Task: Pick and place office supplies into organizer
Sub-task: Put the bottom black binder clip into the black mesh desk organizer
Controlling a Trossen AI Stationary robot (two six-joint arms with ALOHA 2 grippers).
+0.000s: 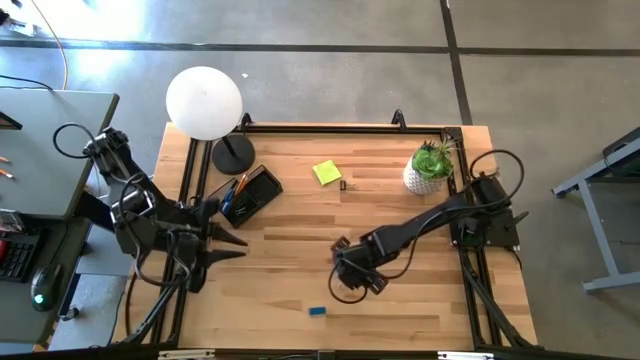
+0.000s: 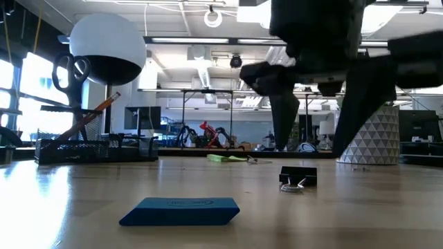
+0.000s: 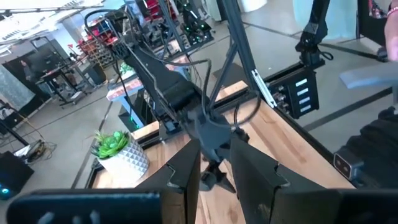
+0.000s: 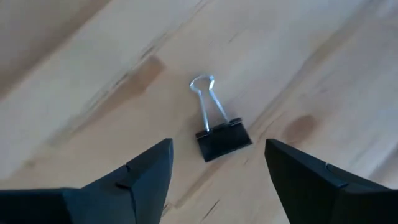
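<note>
item: black binder clip [image 4: 222,138], lying flat on the table [image 1: 400,310] near its middle, silver wire loops pointing away from the right hand [image 4: 217,171]. we see that hand just above it, released, fingers [image 4: 146,171] spread to either side of the clip and not touching it.

item: blue eraser [image 1: 317,311], flat on the table near the front edge, apart from the clip.

item: yellow sticky-note pad [image 1: 326,173], far side of the table, with a small dark item [image 1: 345,184] just beside it that we cannot identify.

item: organizer [image 1: 252,193], black tray at far left, holding an orange pencil [image 2: 104,105] and scissors [image 2: 69,72] standing upright.

item: left hand [image 1: 228,243], at the left edge near the organizer, holding nothing; its fingers [image 3: 258,180] stand slightly apart.

also present: white globe lamp [image 1: 204,102], potted plant [image 1: 431,165].
</note>
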